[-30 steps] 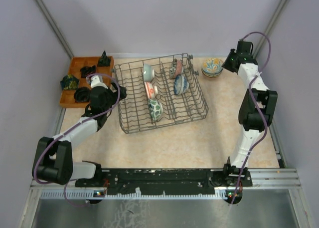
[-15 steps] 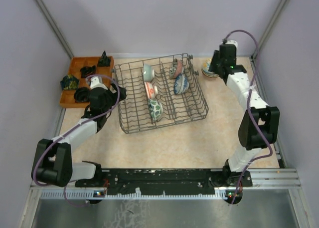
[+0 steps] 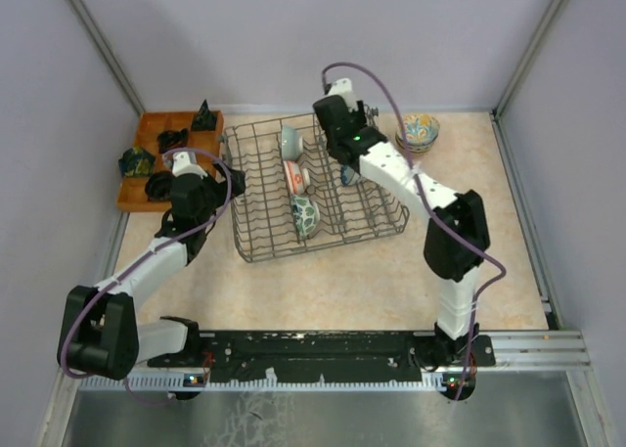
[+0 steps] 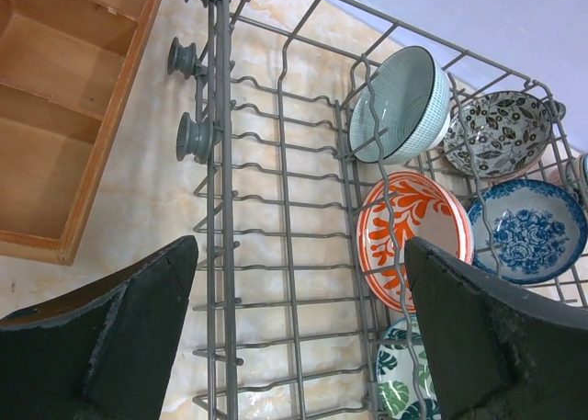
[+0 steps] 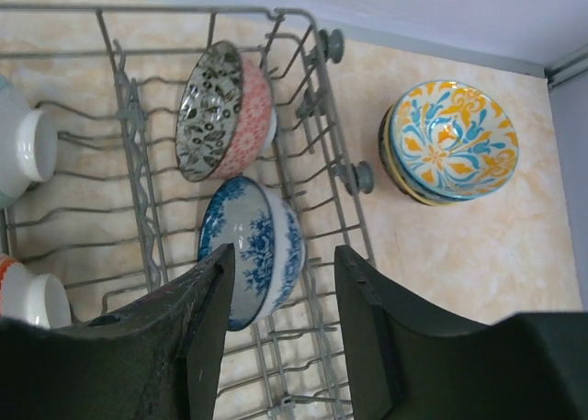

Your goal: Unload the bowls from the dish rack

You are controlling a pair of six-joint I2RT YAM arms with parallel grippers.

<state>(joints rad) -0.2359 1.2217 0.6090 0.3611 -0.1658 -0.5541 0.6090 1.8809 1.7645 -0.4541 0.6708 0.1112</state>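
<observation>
From overhead, the dish rack (image 3: 256, 234) is standing mid-surface (image 3: 391, 271), holding a pale green bowl (image 3: 290, 141), an orange-and-white bowl (image 3: 296, 176) and a green-leaf bowl (image 3: 304, 214) on edge. The right arm (image 3: 401, 173) is arching over the rack's far end, and the left arm (image 3: 161, 256) is lying between the rack and the orange tray (image 3: 147, 139). A yellow-and-blue bowl (image 3: 419, 131) is sitting outside the rack, at the far right.

At the left wrist, the left tool (image 4: 299, 247) is hanging released, its fingers wide apart above bare tines, with the pale green, orange-and-white and green-leaf bowls beyond them, then a black-leaf bowl (image 4: 501, 130) and a blue-and-white bowl (image 4: 528, 227).

At the right wrist, the right tool (image 5: 283, 255) is also hanging released, with the blue-and-white bowl showing between its spread fingers. The black-leaf bowl is leaning just beyond, and the yellow-and-blue bowl is topping a stack on the surface.
</observation>
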